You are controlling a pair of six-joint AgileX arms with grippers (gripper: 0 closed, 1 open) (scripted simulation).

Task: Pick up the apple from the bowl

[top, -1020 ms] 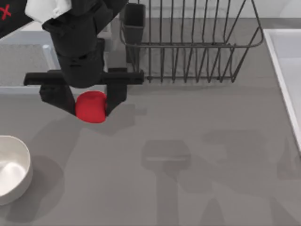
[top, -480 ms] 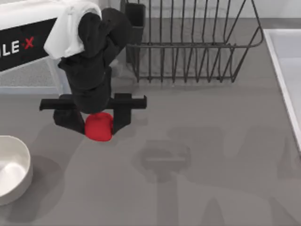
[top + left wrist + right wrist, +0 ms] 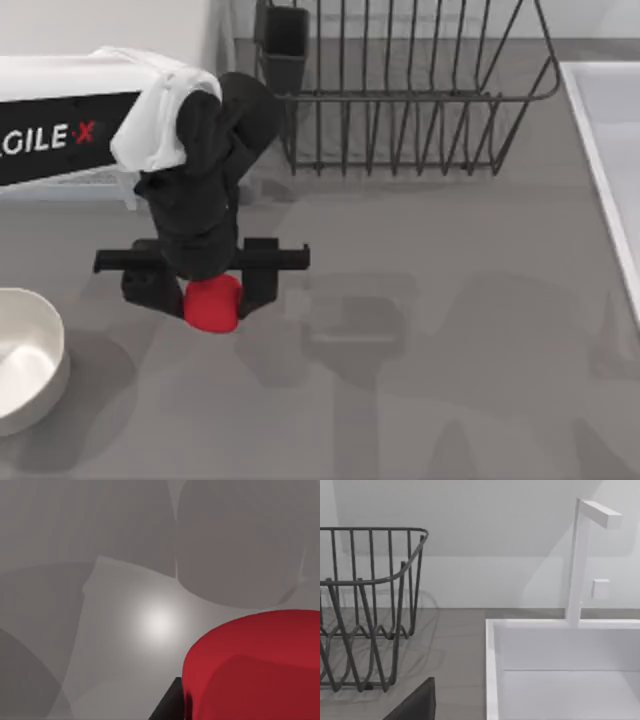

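My left gripper (image 3: 212, 296) holds the red apple (image 3: 212, 304) tight between its two fingers, up over the bare tabletop (image 3: 450, 380), and the white bowl (image 3: 45, 340) sits off to the gripper's side, well apart, with no apple inside.

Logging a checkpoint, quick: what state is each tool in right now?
Left tool: shut on the apple, held over the table right of the bowl.
Right tool: cannot be told.
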